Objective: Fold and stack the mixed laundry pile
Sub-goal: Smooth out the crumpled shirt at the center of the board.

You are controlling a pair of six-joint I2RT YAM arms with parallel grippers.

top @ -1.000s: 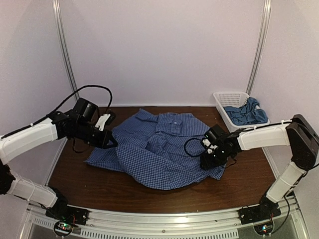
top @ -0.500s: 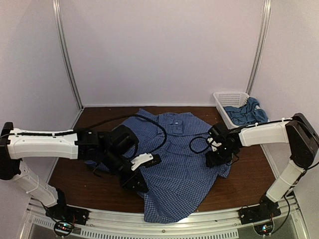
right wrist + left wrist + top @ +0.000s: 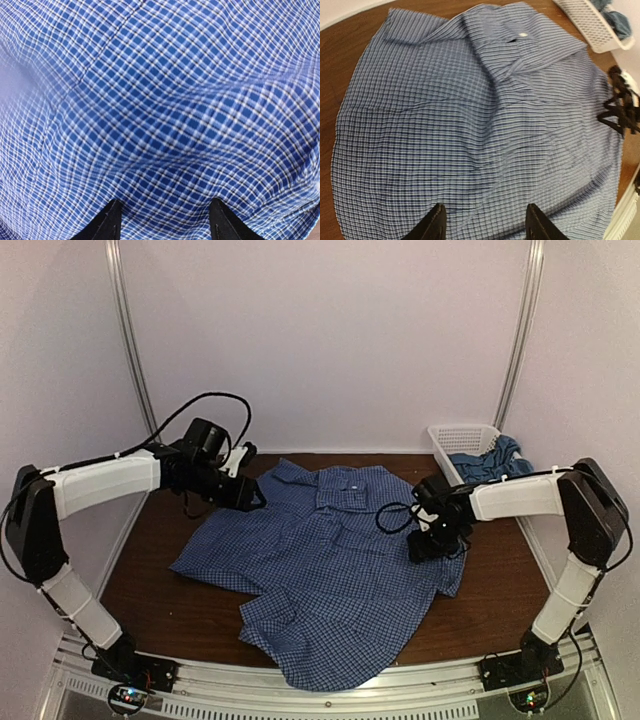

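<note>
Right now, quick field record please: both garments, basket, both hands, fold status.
shirt: checked shirt, spread open and wrinkled on the table, collar toward the far side
t-shirt: teal t-shirt, bunched in the basket, spilling over its right rim
basket: white lattice basket, far right corner
left hand: left hand open, empty, at the shirt's far left edge
right hand: right hand open, over the shirt's right side, nothing pinched
fold status: nothing folded or stacked

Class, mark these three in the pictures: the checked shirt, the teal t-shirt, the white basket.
checked shirt point(image 3: 330, 560), top view, its spread body.
teal t-shirt point(image 3: 490, 468), top view, the bunched cloth inside the basket.
white basket point(image 3: 460, 429), top view, its far rim.
</note>
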